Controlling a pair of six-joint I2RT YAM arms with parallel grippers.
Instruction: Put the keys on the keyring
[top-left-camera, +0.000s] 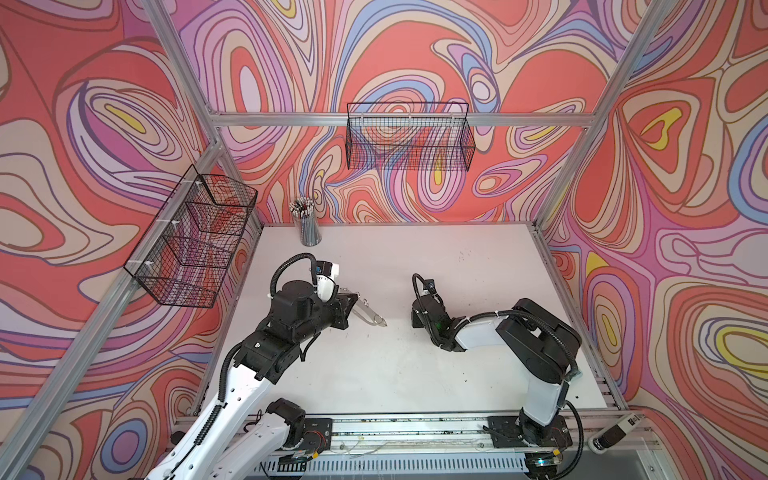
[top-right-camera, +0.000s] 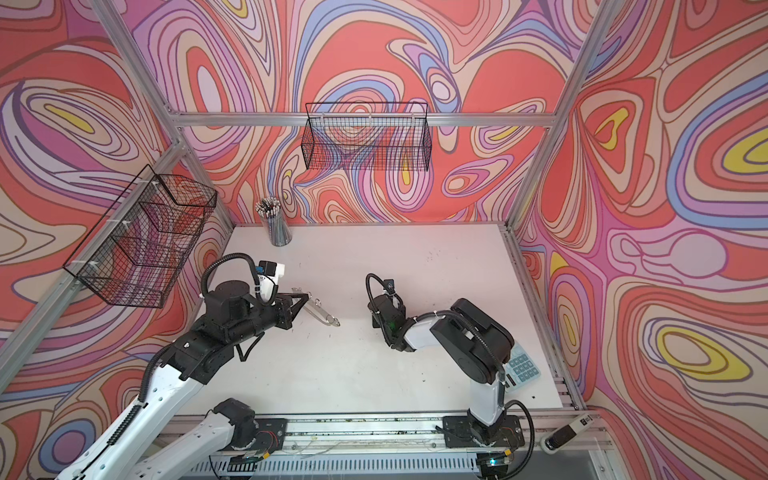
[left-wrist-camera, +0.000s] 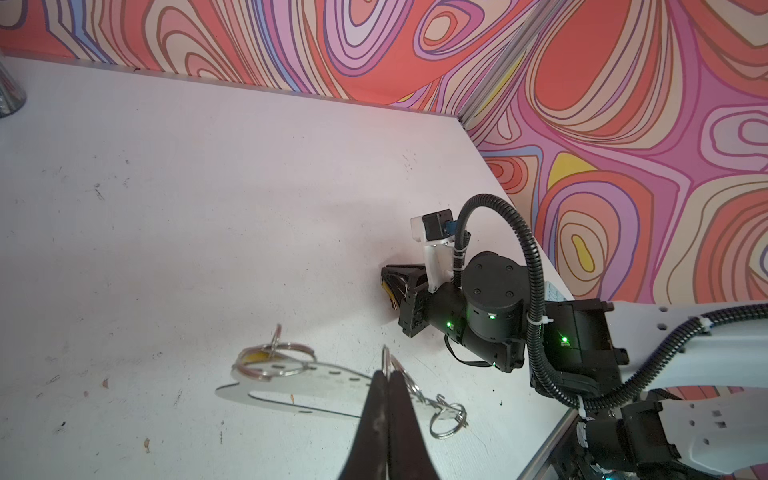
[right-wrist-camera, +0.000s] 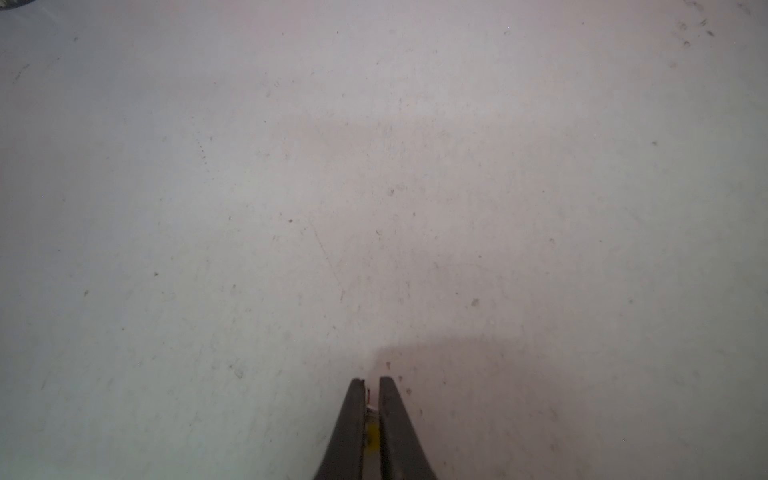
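Fingers (left-wrist-camera: 374, 399) of the left gripper (left-wrist-camera: 388, 372) are pressed together, pinching one wire ring on the flat silvery metal keyring plate (left-wrist-camera: 324, 376). The plate has an oval cut-out and a row of small slots, and sits left of centre in both top views (top-left-camera: 368, 312). The right gripper (right-wrist-camera: 372, 380) shows only a narrow slit, with a yellow plastic key tag (right-wrist-camera: 373, 434) wedged in it. At upper left of the table, a silvery cup (top-left-camera: 307, 237) holds pencils. Black wire baskets hang on the back wall (top-left-camera: 409, 137) and the left wall (top-left-camera: 195, 241).
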